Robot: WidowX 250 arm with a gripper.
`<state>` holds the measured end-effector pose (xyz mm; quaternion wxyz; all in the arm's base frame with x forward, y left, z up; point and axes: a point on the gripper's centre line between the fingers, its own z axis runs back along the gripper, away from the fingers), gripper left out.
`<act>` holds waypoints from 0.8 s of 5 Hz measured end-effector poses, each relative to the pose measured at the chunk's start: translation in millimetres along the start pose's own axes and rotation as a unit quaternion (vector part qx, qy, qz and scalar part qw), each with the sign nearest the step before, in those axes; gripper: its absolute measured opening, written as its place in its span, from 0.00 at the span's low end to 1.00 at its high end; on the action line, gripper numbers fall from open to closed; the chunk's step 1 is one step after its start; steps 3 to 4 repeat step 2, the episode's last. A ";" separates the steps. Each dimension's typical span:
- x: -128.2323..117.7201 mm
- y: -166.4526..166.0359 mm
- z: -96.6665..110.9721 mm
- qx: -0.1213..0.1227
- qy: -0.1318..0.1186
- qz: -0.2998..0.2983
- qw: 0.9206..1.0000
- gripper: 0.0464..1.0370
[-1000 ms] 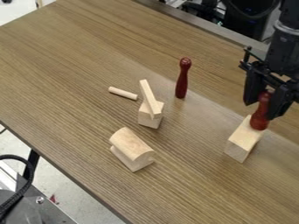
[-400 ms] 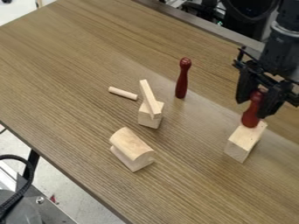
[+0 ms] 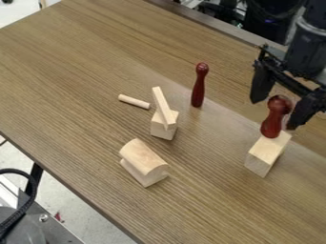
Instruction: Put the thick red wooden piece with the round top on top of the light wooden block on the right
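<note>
Spread wide since the earlier frame, the gripper (image 3: 275,114) has its fingers apart, loose around the red pin (image 3: 278,107), which it held clamped then. In the camera view, the pin stands on top of the pale block (image 3: 265,153), at its upper end; another pin (image 3: 198,86) stands up and left of that block. Release looks done; next calls for backing off without nudging the pin.

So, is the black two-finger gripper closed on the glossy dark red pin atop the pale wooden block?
No, the fingers of the gripper stand spread wider than the pin, which rests on the block.
</note>
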<state>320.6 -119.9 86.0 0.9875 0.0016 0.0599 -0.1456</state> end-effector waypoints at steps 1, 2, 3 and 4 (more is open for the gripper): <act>-1.8 -4.1 21.0 0.000 -0.026 0.004 1.000 0.96; -2.7 -9.9 52.9 0.012 -0.067 0.011 0.998 0.96; -2.7 -9.9 52.9 0.012 -0.067 0.011 0.998 0.96; -2.7 -9.9 52.9 0.012 -0.067 0.011 0.998 0.96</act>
